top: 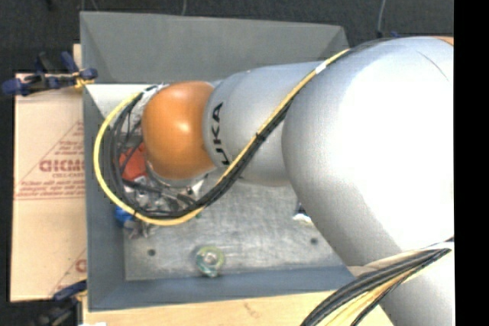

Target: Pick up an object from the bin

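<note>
- Bin (229, 50) of grey metal, seen from above in the camera view. The arm (367, 156) comes in from the right and covers much of its floor.
- The orange cover (179, 130) at the wrist hangs over the bin's left side, ringed by a loop of black and yellow cable (103, 164). Under it the metal of the gripper (163, 197) pokes out, low over the floor near the left wall.
- I cannot tell whether the gripper is spread wide, drawn narrow or holding something, because the cover and the cable hide its tips.
- Nearest to it are two things. A red thing (134, 163) lies by the left wall behind the cable loop, and a small blue thing (122, 215) sits just beside the gripper toward the near left corner. Either could be the one to lift, and too little of them shows to make out their shapes.
- Both look to me like small hard plastic pieces: light, stiff and not fragile, though smooth enough to slip. I would take hold across the narrowest part, and coming straight down seems safest so close to the wall.
- Well apart, near the middle of the bin's near edge, a small round thing (208, 259), clear and greenish, lies alone on the floor. It looks light and glossy and likely to roll or squirt out unless it is pinched across its full width.
- A white scrap (303, 219) shows at the arm's edge, toward the right side of the floor.
</note>
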Tool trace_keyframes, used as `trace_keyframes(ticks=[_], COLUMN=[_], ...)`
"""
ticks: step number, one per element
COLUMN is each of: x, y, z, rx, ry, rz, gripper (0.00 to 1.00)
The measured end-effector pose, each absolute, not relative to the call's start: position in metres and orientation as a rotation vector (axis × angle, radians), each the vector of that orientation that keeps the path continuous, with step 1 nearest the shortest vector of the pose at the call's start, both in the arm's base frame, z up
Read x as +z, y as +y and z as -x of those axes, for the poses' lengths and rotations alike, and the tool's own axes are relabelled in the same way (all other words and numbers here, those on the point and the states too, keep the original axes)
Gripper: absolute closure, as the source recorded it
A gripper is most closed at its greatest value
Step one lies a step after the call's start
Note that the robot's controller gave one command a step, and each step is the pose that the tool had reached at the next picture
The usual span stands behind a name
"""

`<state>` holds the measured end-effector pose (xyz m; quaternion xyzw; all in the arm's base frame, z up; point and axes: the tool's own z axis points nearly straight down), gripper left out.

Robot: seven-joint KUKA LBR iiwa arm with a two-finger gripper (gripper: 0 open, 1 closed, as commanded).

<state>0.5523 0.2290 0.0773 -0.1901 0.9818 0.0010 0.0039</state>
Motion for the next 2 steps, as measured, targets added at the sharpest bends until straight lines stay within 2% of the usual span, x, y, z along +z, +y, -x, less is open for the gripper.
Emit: trace_keyframes(ticks=[2], x=[0.183], y=[0.228], z=[-0.558], rx=[0.001], ry=[3.078], rz=[0.577], gripper=[1.0])
